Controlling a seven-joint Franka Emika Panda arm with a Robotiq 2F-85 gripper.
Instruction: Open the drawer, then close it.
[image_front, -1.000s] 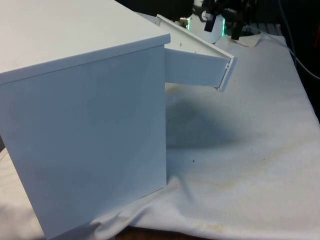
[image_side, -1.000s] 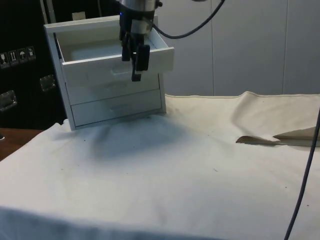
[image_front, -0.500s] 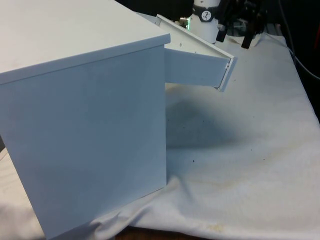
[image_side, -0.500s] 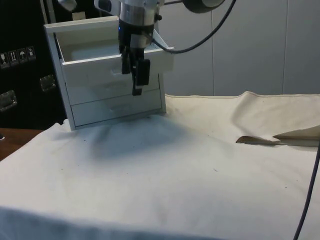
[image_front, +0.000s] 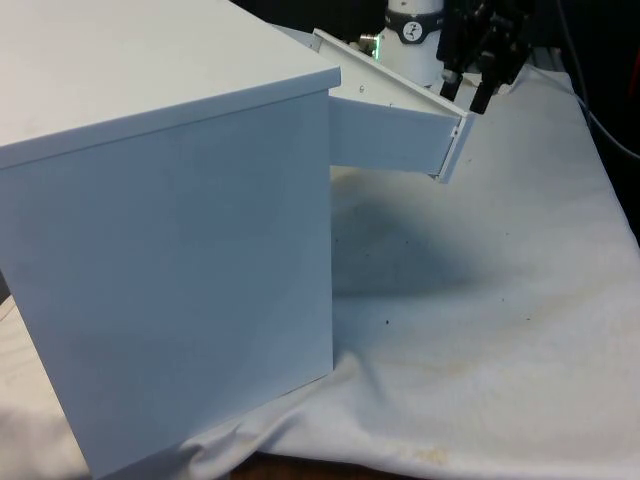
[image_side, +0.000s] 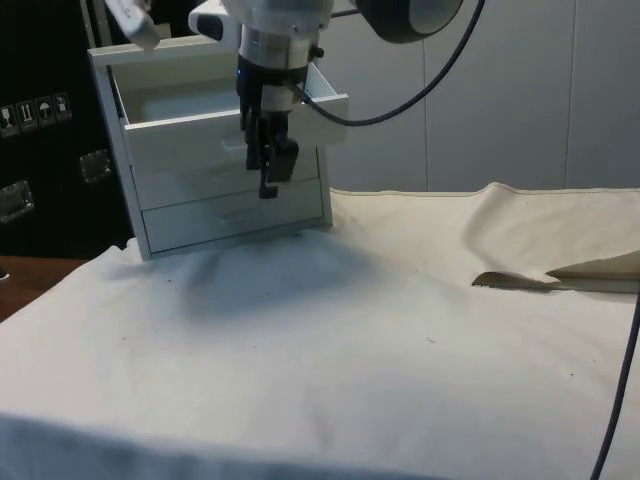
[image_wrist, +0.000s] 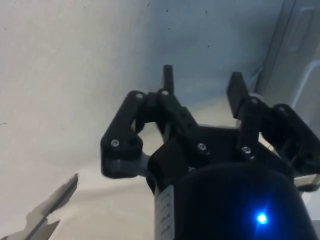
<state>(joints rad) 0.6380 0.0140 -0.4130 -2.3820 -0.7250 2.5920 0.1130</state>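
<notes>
Hanging before the open drawer (image_side: 225, 105): pincer (image_side: 270, 170) (fingers apart).

— Classification of premises?
— Laboratory or test room. A white robot arm (image_side: 275, 25) trails loose black cables (image_side: 400, 85) above a table under a creased white cloth (image_side: 330, 340).
— Supporting evidence?
— Dark cabinets bearing handling-symbol stickers (image_side: 35, 110), pale plain wall panels (image_side: 500, 90), and a white chest of drawers (image_front: 170, 220) staged alone.

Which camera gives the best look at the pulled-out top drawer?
The side view: the open drawer faces that camera, showing its front panel and inside, with the gripper hanging before it. The front view shows the drawer's side and front edge past the chest. The wrist view catches white drawer fronts at one edge.
</notes>
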